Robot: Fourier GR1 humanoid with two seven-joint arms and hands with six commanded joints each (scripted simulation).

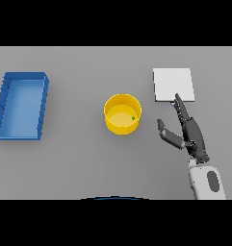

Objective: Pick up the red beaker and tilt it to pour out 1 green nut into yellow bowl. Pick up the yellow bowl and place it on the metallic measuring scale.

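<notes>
A grey surface (88, 158) is seen from above. Nearest the viewer, at the lower right, a white and grey arm reaches in and ends in the right robot hand (190, 133). Its dark fingers (181, 108) are straight and spread away from the thumb (169, 134), holding nothing; they point up and slightly left, toward the far edge. The fingertips reach the near edge of the scale (173, 84), a flat, pale metallic square lying at the upper right.

To the left of the hand, near the middle of the surface and apart from it, stands the bowl (122, 113). It is yellow, round and upright, with its open mouth facing up, so it has no long axis from this view. One small green nut (133, 117) lies inside, toward the right wall.

Well apart at the far left sits a blue tray (44, 103), a rectangle with its long axis running near to far.
</notes>
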